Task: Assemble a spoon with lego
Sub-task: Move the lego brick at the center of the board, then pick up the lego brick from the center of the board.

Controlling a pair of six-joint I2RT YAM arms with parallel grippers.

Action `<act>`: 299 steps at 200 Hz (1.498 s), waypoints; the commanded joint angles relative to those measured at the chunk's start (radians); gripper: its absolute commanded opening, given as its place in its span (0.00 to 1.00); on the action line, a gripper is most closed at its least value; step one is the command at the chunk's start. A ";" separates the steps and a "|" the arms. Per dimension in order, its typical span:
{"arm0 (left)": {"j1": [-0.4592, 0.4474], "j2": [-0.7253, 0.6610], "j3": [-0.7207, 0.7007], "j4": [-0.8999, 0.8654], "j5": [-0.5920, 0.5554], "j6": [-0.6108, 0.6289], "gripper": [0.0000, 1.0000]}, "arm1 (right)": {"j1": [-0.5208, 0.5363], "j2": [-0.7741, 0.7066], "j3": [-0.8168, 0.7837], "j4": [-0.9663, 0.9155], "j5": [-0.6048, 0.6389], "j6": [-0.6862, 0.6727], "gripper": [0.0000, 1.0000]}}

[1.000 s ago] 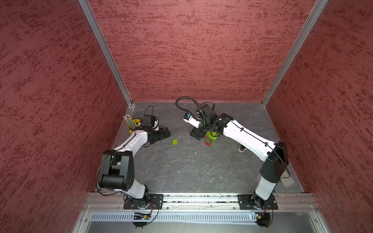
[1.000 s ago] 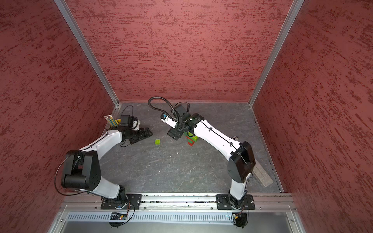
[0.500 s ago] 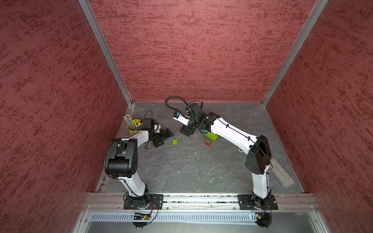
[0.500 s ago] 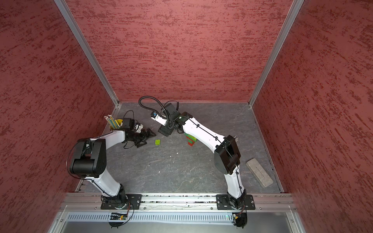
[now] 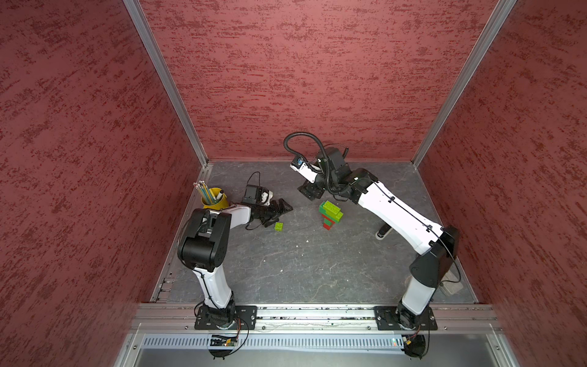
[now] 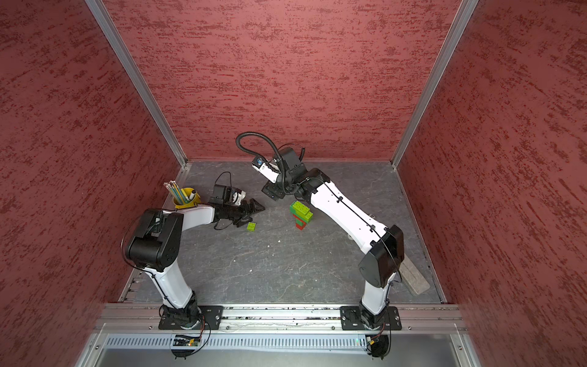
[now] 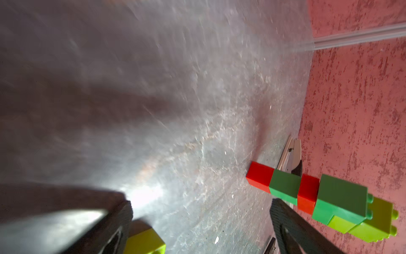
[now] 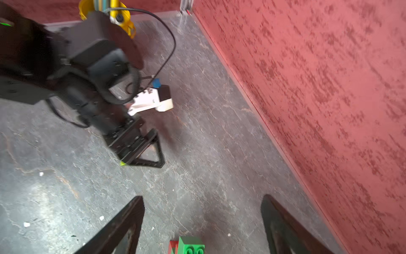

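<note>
The spoon (image 5: 330, 214) (image 6: 301, 214) stands on its red end on the grey floor: a red and dark green stem under a dark green and lime head (image 7: 342, 204). A loose lime lego brick (image 5: 279, 226) (image 6: 251, 226) lies to its left. My left gripper (image 5: 283, 215) (image 6: 256, 213) is open and low, with the lime brick (image 7: 145, 242) beside one finger (image 7: 123, 211). My right gripper (image 5: 313, 192) (image 6: 273, 192) hangs open behind the spoon, holding nothing. A dark green brick of the spoon (image 8: 190, 245) shows below the gap between its fingers (image 8: 203, 211).
A yellow cup (image 5: 216, 198) (image 6: 187, 197) of pencils stands at the back left, behind the left arm. A grey block (image 6: 413, 279) lies at the front right near the right arm's base. A stapler (image 5: 382, 232) pokes out from under the right arm.
The right gripper has drawn back from the spoon toward the back wall, leaving it standing free. The left gripper has reached right, up to the loose lime brick.
</note>
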 commanded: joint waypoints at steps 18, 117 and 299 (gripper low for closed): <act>-0.052 -0.083 -0.206 0.002 -0.042 -0.102 1.00 | 0.000 -0.007 -0.060 0.020 -0.003 -0.002 0.85; 0.405 -0.361 -0.115 -0.339 -0.008 0.125 1.00 | 0.102 0.037 -0.326 0.167 -0.233 -0.072 0.75; 0.440 -0.379 -0.164 -0.322 -0.051 0.132 1.00 | 0.181 0.447 -0.073 -0.023 -0.203 -0.346 0.56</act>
